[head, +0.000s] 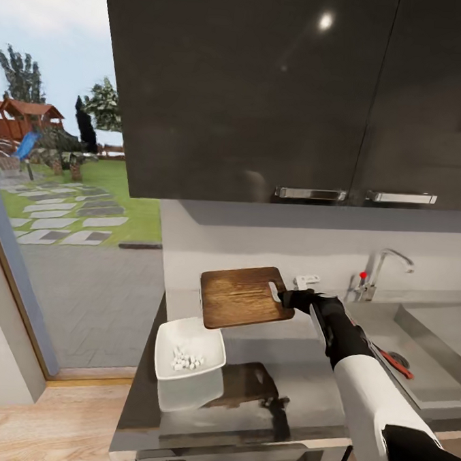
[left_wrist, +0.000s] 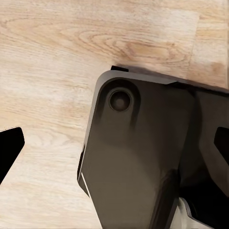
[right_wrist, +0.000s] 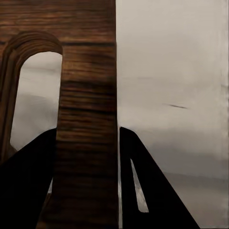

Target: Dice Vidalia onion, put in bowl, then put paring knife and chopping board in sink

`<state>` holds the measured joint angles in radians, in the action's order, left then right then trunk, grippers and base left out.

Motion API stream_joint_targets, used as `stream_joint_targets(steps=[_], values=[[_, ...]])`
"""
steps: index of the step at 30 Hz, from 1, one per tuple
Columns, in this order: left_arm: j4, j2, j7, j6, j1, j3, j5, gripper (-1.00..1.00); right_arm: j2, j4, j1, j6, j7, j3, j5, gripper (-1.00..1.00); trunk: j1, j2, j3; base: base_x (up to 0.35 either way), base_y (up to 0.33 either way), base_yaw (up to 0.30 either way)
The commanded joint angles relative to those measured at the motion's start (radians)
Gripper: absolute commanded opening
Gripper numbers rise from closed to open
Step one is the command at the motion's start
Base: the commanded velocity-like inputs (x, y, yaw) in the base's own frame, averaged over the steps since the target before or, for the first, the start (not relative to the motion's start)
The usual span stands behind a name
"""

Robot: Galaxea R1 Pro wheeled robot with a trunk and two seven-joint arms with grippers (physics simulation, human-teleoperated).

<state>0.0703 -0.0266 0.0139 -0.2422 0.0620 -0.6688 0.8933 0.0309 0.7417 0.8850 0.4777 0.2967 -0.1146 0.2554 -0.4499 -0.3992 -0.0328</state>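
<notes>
Right tool (head: 289, 299) seemingly clamped on chopping board (head: 243, 297)

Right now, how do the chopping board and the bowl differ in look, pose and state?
The chopping board is flat brown streaky wood; the bowl is a white dish with a flared rim. The board is lifted clear of the countertop, gripped at its handle-slot end by the right end effector, while the bowl rests on the countertop. The board's face is bare; the bowl holds the diced onion. Both are squarish with rounded corners.
</notes>
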Motion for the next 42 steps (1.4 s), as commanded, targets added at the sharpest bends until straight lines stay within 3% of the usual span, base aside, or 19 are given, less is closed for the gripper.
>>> stream_joint_targets(steps=[1, 7, 26, 42], values=[[0.004, -0.001, 0.001, -0.005, 0.001, -0.006, 0.001, 1.0, 0.001, 0.0, 0.0, 0.004, -0.012, -0.005, 0.007, -1.0, 0.0, -0.001, 0.001, -0.145, -0.252, 0.0], [0.004, -0.001, 0.001, -0.005, 0.001, -0.006, 0.001, 1.0, 0.002, -0.002, 0.0, 0.003, -0.067, -0.005, 0.005, -1.0, 0.0, -0.001, 0.001, -0.155, -0.271, 0.0], [0.003, -0.002, 0.004, -0.005, 0.001, -0.006, 0.001, 1.0, 0.011, -0.037, 0.0, -0.001, -0.068, -0.003, 0.001, -1.0, 0.0, -0.001, 0.001, -0.119, -0.288, 0.0], [0.003, -0.001, 0.006, -0.005, 0.001, -0.006, 0.001, 1.0, 0.015, -0.047, 0.0, -0.007, -0.069, -0.002, 0.001, -1.0, 0.0, -0.001, 0.001, -0.006, -0.304, 0.0]])
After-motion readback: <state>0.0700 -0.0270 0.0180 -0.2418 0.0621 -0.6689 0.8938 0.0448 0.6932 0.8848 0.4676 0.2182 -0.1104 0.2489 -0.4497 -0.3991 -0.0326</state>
